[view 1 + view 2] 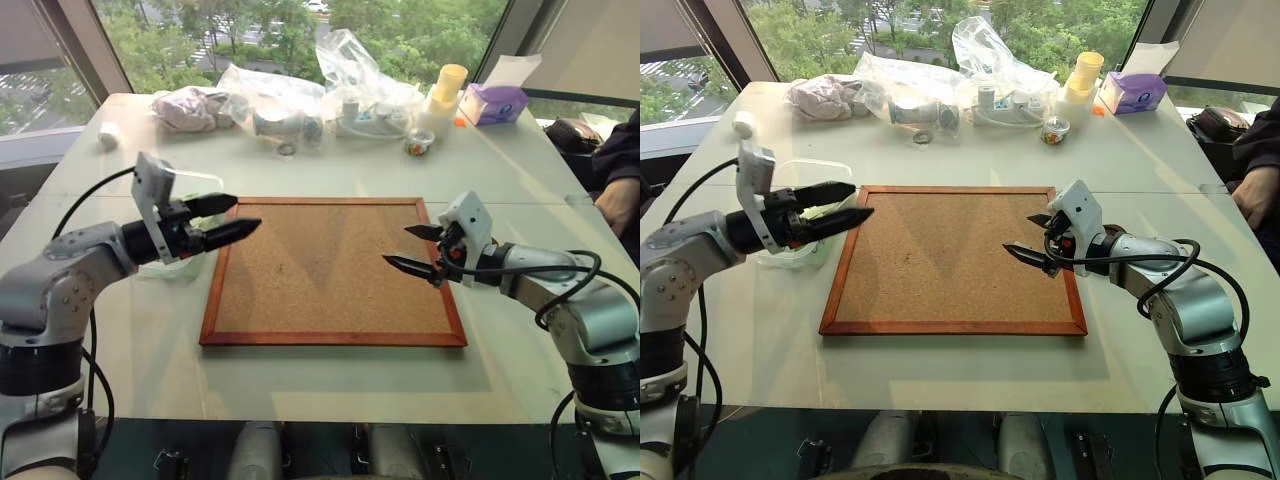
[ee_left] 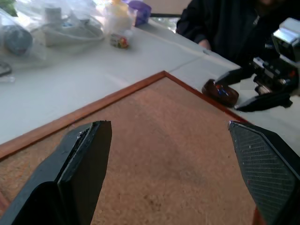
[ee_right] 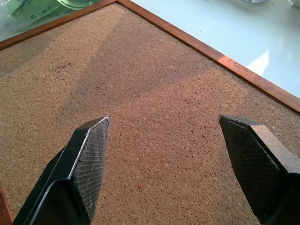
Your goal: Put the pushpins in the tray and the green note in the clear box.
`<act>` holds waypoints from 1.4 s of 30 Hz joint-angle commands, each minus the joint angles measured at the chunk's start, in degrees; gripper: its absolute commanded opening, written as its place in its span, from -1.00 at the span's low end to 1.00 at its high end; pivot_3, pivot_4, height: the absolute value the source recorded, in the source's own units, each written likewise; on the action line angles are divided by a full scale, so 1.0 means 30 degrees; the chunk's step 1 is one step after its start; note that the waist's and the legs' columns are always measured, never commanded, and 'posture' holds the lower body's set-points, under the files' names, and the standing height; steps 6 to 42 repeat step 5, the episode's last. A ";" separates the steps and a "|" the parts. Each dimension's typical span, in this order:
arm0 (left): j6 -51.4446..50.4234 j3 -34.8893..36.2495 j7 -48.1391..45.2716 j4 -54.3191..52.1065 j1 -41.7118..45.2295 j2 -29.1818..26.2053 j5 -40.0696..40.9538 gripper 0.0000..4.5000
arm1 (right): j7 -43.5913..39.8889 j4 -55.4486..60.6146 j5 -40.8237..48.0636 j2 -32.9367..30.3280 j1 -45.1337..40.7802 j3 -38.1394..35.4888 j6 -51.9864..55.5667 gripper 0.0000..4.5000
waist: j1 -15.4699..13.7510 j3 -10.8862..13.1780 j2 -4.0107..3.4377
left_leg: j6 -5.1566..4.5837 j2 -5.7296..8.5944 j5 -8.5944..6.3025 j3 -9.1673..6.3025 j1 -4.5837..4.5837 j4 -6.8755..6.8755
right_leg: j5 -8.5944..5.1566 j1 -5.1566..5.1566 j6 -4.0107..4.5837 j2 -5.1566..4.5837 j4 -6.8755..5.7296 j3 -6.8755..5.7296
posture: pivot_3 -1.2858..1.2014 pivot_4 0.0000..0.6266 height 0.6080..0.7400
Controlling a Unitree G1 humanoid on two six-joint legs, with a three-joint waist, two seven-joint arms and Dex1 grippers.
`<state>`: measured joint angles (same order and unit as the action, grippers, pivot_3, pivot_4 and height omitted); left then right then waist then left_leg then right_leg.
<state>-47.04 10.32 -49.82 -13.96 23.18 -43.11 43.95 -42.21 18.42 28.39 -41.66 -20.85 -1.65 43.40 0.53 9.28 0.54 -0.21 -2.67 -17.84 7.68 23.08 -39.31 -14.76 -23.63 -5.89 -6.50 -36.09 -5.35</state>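
Sunlit white table (image 1: 330, 385): both grippers hang spread and empty over the cork board (image 1: 330, 270), left gripper (image 1: 232, 218) beside the clear box (image 1: 790, 255) with the green note (image 3: 33, 13) in it, right gripper (image 1: 418, 248) near the tray (image 2: 220, 92). Pushpins look settled in that tray, so withdrawing gently without nudging either container seems wisest.

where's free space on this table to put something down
The cork board is bare between the left gripper and right gripper. The table strip in front of the board is free, as is the band between the board and the back clutter. Crowded: the bags along the window edge.
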 commanded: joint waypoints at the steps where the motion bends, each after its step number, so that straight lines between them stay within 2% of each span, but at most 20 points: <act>1: 0.0999 -0.1258 -0.0795 -0.1356 -0.0975 -0.0184 -0.0878 0.94 | -0.0204 0.0995 0.0222 -0.0390 0.0158 -0.0674 -0.0101 0.71 | 0.0025 0.0000 0.0001 | 0.0000 0.0000 0.0000 0.0001 -0.0002 0.0000 | 0.0000 0.0002 0.0000 0.0000 0.0000 -0.0001 | 0.03 -0.52 1.00; 5: 0.1653 -0.2077 -0.0757 -0.1625 -0.2048 0.0171 -0.1612 0.94 | -0.0500 0.1027 0.0070 -0.0745 0.0502 -0.0780 -0.0196 0.71 | 0.0024 0.0000 0.0000 | 0.0000 -0.0006 0.0000 -0.0007 0.0000 0.0000 | 0.0000 -0.0001 0.0001 0.0000 0.0000 0.0000 | 0.03 -0.52 1.00; 42: 0.1653 -0.2077 -0.0757 -0.1625 -0.2048 0.0171 -0.1612 0.94 | -0.0500 0.1027 0.0070 -0.0745 0.0502 -0.0780 -0.0196 0.71 | 0.0024 0.0000 0.0000 | 0.0000 -0.0006 0.0000 -0.0007 0.0000 0.0000 | 0.0000 -0.0001 0.0001 0.0000 0.0000 0.0000 | 0.03 -0.52 1.00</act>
